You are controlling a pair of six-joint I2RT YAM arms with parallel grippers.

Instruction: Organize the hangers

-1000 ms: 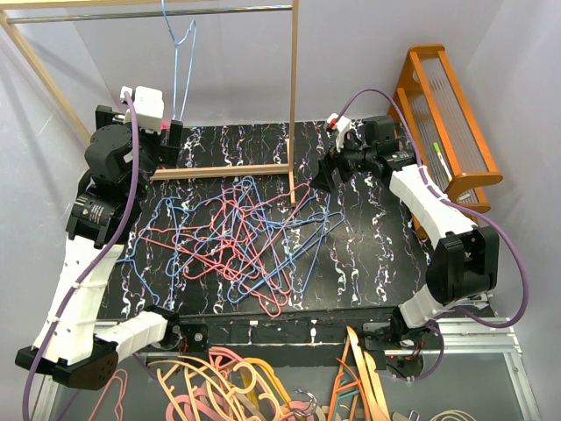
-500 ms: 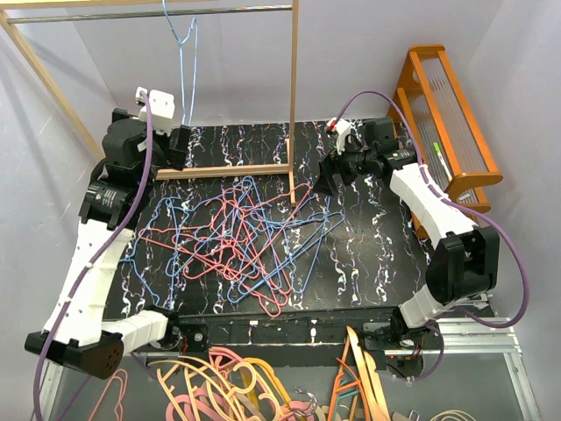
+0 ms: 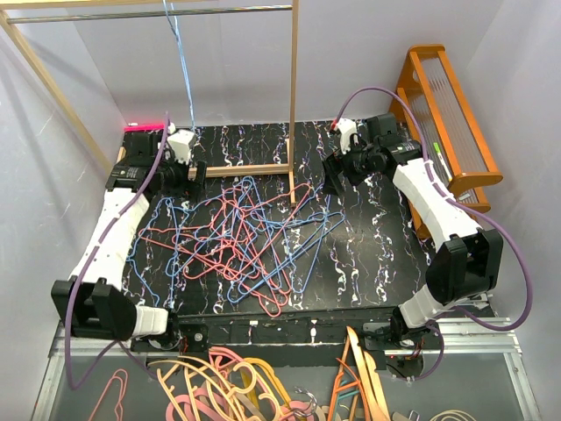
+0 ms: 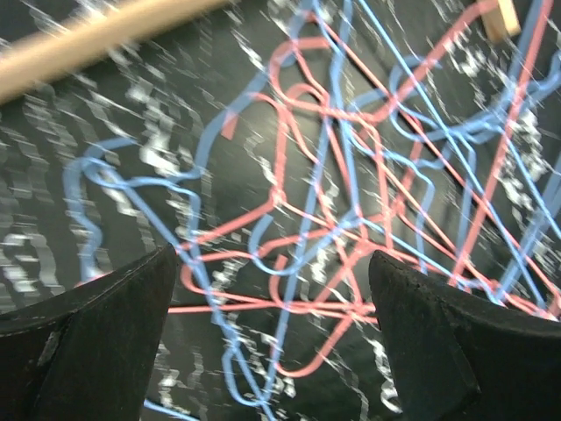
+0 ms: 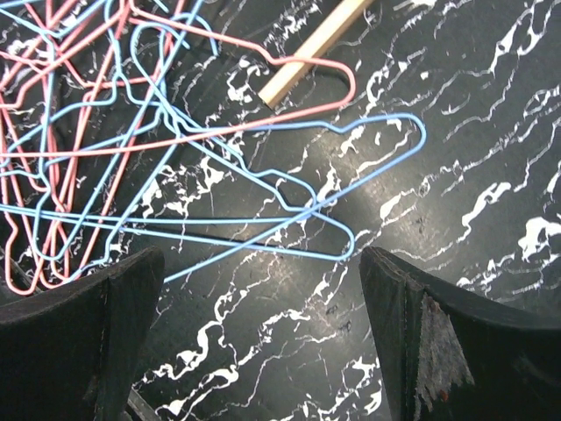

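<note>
Black marbled bench (image 3: 377, 254) is carrying nearly the whole job. The wire hangers (image 3: 237, 237), pink-red and light blue, are lying in one tangled heap at its middle, with hooks and shoulders crossing each other. Only one light blue hanger (image 3: 183, 70) is hanging from the metal rail (image 3: 219, 10) of the wooden rack (image 3: 294, 88) at the back. By my judgement the organizing is barely getting started, and the whole heap is waiting to be hung.

The left gripper (image 4: 272, 263) is hovering over the heap's far-left edge, near the rack's base bar (image 3: 245, 169), with its jaws apart and holding nothing. The right gripper (image 5: 261, 254) is hovering over the heap's right fringe, near the foot of the rack's post, and is likewise spread and empty.

Thicker orange and pink hangers (image 3: 228, 386) are lying below the bench's near edge.
</note>
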